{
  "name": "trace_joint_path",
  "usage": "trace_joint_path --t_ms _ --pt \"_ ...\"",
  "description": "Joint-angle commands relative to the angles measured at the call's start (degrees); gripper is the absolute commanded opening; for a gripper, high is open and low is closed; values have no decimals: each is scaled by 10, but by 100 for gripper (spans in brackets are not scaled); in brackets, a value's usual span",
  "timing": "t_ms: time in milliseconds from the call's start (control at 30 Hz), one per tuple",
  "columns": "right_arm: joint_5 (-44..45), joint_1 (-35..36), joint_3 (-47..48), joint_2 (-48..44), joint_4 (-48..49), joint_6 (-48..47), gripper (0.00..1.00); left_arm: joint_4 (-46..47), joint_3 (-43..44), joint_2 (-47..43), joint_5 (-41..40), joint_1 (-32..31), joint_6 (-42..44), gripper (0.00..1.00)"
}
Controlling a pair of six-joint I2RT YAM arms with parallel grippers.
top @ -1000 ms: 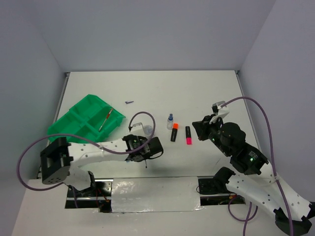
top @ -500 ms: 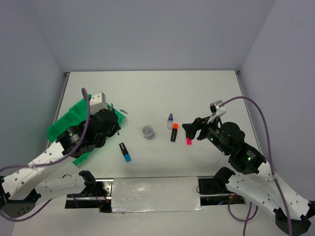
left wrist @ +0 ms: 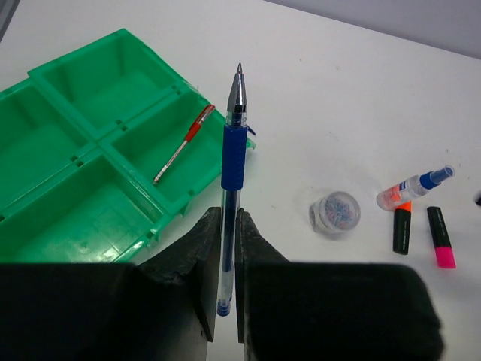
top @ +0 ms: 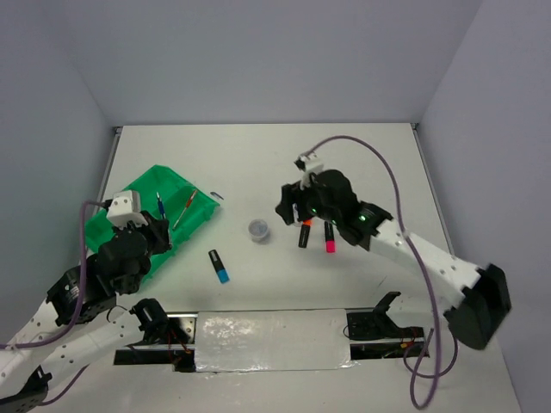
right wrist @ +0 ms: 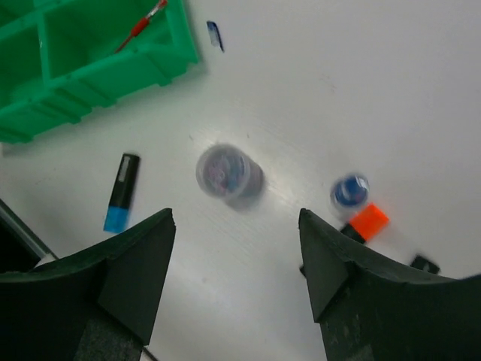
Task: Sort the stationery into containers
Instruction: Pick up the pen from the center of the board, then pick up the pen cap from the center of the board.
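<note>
My left gripper (left wrist: 224, 248) is shut on a thin blue pen (left wrist: 232, 165), whose tip points out past the green tray (left wrist: 90, 147). In the top view that gripper (top: 160, 225) hangs over the tray (top: 129, 191) with the blue pen (top: 158, 203). A red pen (left wrist: 183, 144) lies in one compartment. My right gripper (right wrist: 237, 222) is open above the table, just near of the round clear tub (right wrist: 225, 171). The blue-capped bottle (right wrist: 349, 190) and the orange highlighter (right wrist: 368, 222) are by its right finger. A pink highlighter (top: 329, 238) and a blue highlighter (top: 219, 265) lie on the table.
A small blue cap (right wrist: 215, 34) lies beside the tray's corner. The tray sits near the table's left edge, against the left wall. White walls close in the table on three sides.
The left arm swung from the table's middle over to the tray, holding the blue pen. The right gripper opened and moved left from the right side to above the tub and bottle.
</note>
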Motion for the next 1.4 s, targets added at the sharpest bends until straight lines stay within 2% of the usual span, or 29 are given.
trace_joint_path --t_ms 0,67,167,200,367,500,533,667,800,1033,1367 --pt "-28 -2 112 139 71 -27 73 48 -14 -22 12 2 41 0" --pt "-23 -1 188 249 63 -32 66 41 -18 -28 4 2 39 0" --pt "-31 -1 285 343 54 -28 64 34 -20 -33 6 1 37 0" --pt "-33 4 310 399 51 -28 63 35 -20 -35 11 1 38 0" --pt "-30 13 510 581 -6 -32 60 39 -20 -43 25 2 42 0" --pt "-23 14 641 684 -38 -31 60 45 -24 -57 39 2 48 0" --pt "-24 15 700 706 -48 -31 60 45 -24 -58 39 2 48 0" --pt "-30 16 836 806 -121 -28 60 51 -27 -73 49 2 53 0" --pt "-48 16 852 832 -123 -20 60 54 -27 -79 55 2 55 0" --pt "-67 20 862 857 -184 -20 61 58 -27 -80 70 2 59 0" --pt "-85 26 872 878 -175 -18 61 60 -30 -88 78 2 58 0"
